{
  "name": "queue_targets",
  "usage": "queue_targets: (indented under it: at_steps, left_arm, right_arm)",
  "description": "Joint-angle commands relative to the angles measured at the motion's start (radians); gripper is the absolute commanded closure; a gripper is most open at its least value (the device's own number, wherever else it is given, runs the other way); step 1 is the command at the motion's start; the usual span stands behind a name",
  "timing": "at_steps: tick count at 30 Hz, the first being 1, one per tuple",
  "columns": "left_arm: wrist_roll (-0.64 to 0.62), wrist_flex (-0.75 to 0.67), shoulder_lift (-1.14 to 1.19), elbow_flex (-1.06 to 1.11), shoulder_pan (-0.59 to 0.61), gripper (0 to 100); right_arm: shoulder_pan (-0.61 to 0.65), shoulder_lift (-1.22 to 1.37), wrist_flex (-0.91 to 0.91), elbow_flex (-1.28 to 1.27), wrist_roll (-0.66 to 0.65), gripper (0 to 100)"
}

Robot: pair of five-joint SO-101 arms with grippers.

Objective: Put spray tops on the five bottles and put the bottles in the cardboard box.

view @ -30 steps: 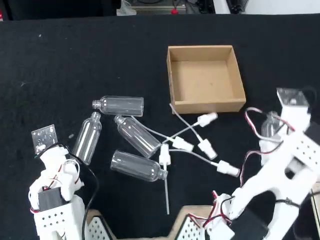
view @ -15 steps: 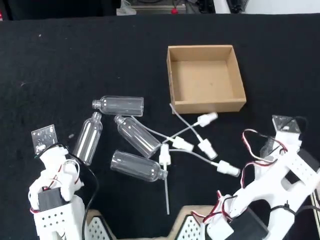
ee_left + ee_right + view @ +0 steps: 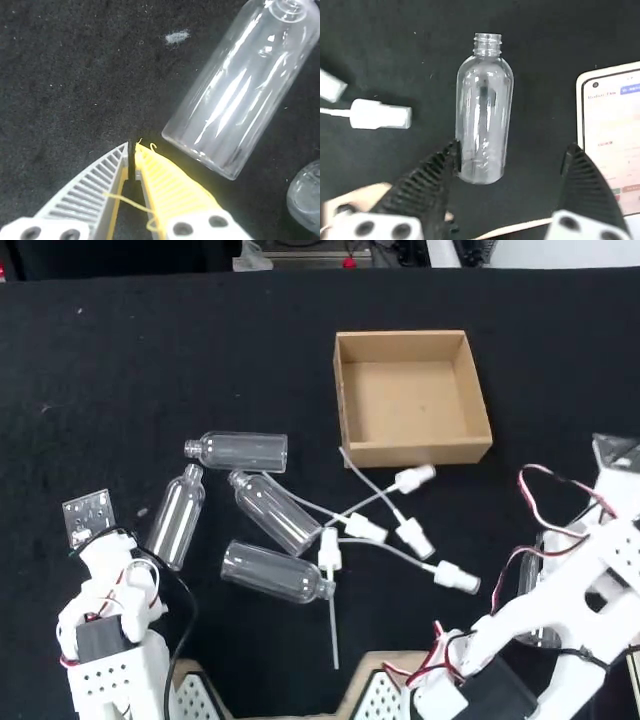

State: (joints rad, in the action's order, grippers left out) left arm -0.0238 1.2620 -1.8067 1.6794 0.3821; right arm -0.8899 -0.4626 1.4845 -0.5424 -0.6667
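A phone (image 3: 612, 135) lies near one side of the lone bottle (image 3: 482, 132) and a spray top (image 3: 380, 114) near the other. The right gripper (image 3: 512, 152), at the lower right of the high view, stands wide open. The lone bottle lies flat between its jaws, close to one finger. Four other bottles (image 3: 265, 510) lie centre-left, below the cardboard box (image 3: 415, 452). The left gripper (image 3: 132, 147) is closed, its tips just beside the nearest bottle (image 3: 240, 95), not touching.

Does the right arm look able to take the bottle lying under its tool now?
Probably yes: the right tool is open over the bottle, which lies alone on the black table with nothing over it. The phone lies beside it, not touching.
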Motion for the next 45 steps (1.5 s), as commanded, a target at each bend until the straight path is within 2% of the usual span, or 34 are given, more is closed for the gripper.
queue_targets:
  at_steps: [1,5,10,15,25,30,38,45]
  left_arm:
    - [-0.009,0.006,-0.003,0.019,0.005,97]
    - [-0.009,0.006,-0.003,0.019,0.005,97]
    - [-0.008,0.006,-0.003,0.019,0.007,97]
    - [-0.008,0.006,-0.003,0.019,0.007,97]
    - [-0.008,0.006,-0.003,0.019,0.007,97]
    - [-0.008,0.006,-0.003,0.019,0.005,97]
    - [-0.008,0.006,-0.003,0.019,0.005,97]
    - [-0.008,0.006,-0.003,0.019,0.005,97]
  right_arm:
    - [0.095,-0.033,0.147,0.122,0.044,69.4]
    - [0.132,-0.033,0.221,0.179,0.133,69.4]
    - [0.129,0.025,0.218,0.194,0.13,69.4]
    - [0.127,0.263,0.183,0.249,0.133,69.4]
    - [0.068,0.679,0.276,0.618,0.137,69.4]
    - [0.069,0.78,0.276,0.618,0.173,69.4]
    - [0.075,0.802,0.275,0.607,0.178,69.4]
    - [0.071,0.802,0.14,0.504,0.178,69.4]
